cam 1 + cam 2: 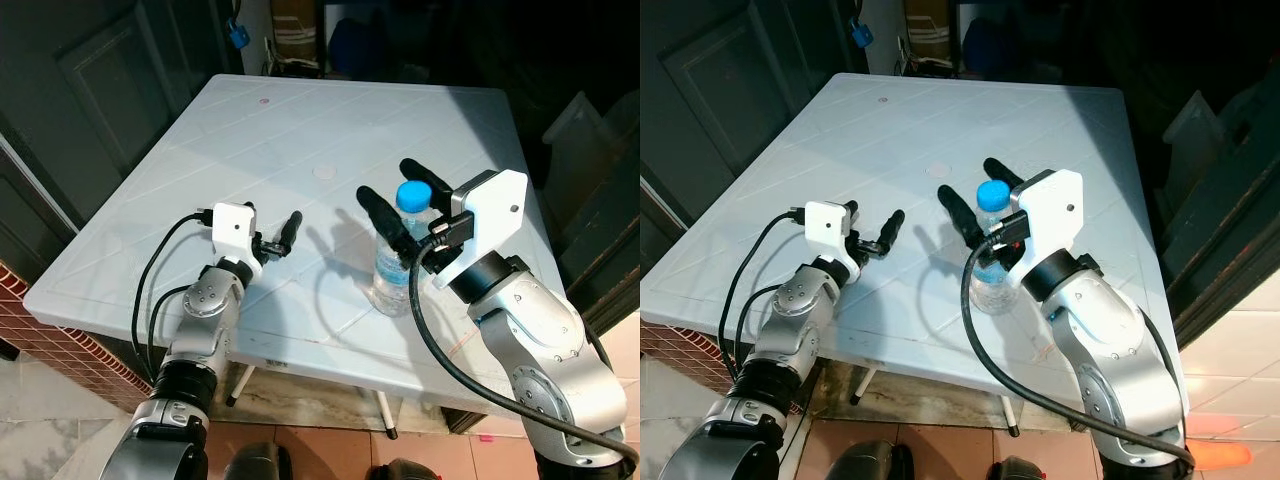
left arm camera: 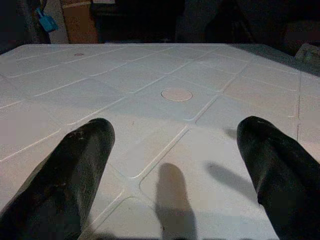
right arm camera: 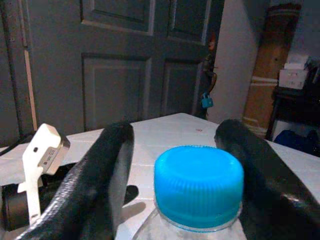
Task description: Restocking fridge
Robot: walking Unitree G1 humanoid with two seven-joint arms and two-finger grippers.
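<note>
The water bottle (image 1: 398, 262) is stood upright near the front edge of the white table (image 1: 300, 130), toward the robot's right, blue cap (image 3: 198, 183) on. It is prob. set there as the pick-up point before being carried to a fridge, which can't be made out here. The right gripper (image 1: 398, 200) has been placed around the bottle's upper part, 1 black finger on each side of the neck. In the right wrist view the cap is seen between the 2 fingers (image 3: 107, 165) with a gap on the left side only, so the jaws are spread and nothing is clamped yet; contact w/ the bottle body lower down can't be judged. This pose looks like a pre-grasp: fingers straddle the bottle so that a squeeze would catch it just under the cap.

The right arm is bent at the elbow, forearm angled up and inward, wrist camera block tilted over the bottle.

The left gripper (image 1: 281, 238) is held low over the table, well apart from the bottle, fingers pointed forward and spread wide w/ bare tabletop between them. Nothing is held. The left forearm is stretched out nearly level, apparently parked out of the way.
</note>
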